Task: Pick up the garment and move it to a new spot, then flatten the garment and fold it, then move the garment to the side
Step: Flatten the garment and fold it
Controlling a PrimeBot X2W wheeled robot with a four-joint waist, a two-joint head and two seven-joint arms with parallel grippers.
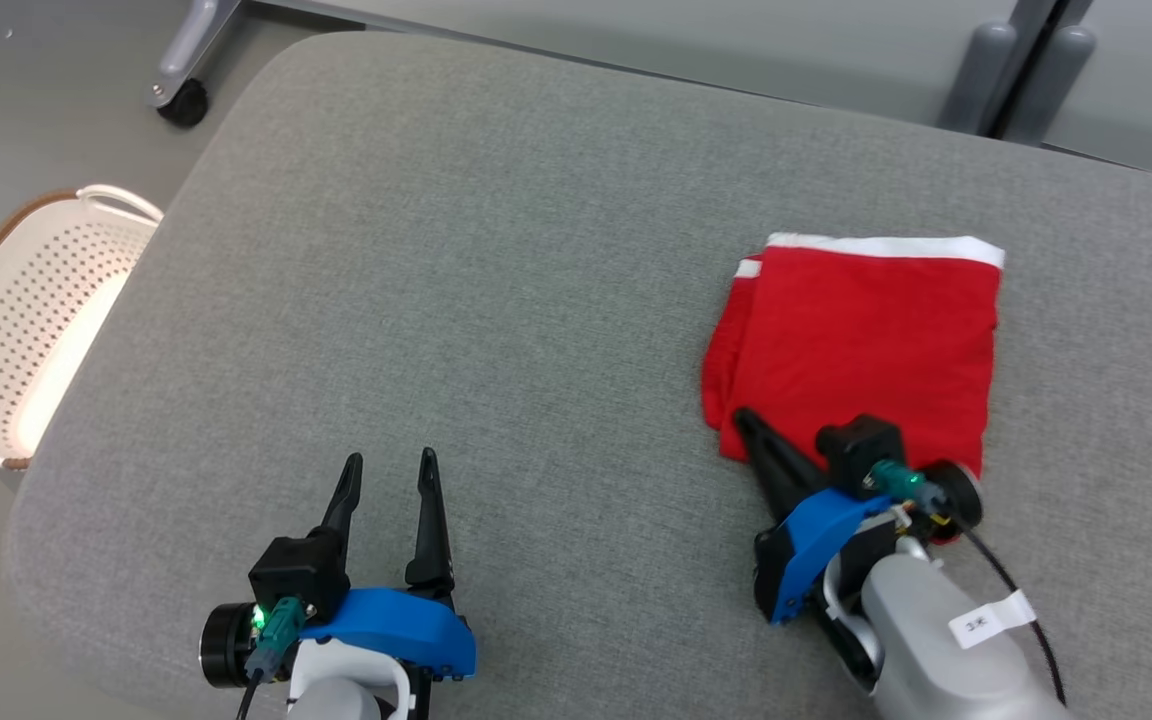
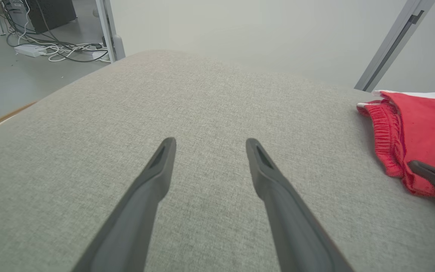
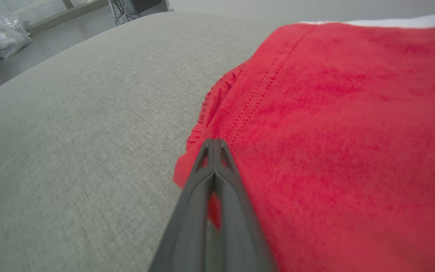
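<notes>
The garment point(image 1: 866, 340) is red with a white band along its far edge. It lies folded into a rough square on the right of the grey padded table point(image 1: 486, 250). My right gripper point(image 1: 744, 418) is shut at the garment's near-left corner. In the right wrist view its tips point(image 3: 214, 142) meet over the red cloth point(image 3: 334, 132), and a sliver of red shows between the fingers. My left gripper point(image 1: 388, 465) is open over bare table at the lower left, well apart from the garment. The left wrist view shows its open fingers point(image 2: 210, 145), with the garment point(image 2: 425, 132) at the right edge.
A white perforated basket point(image 1: 26, 330) stands on the floor off the table's left edge. A caster wheel point(image 1: 184, 100) and grey frame legs point(image 1: 1016, 70) stand beyond the far edge. Cables point(image 2: 62, 49) lie on the floor in the left wrist view.
</notes>
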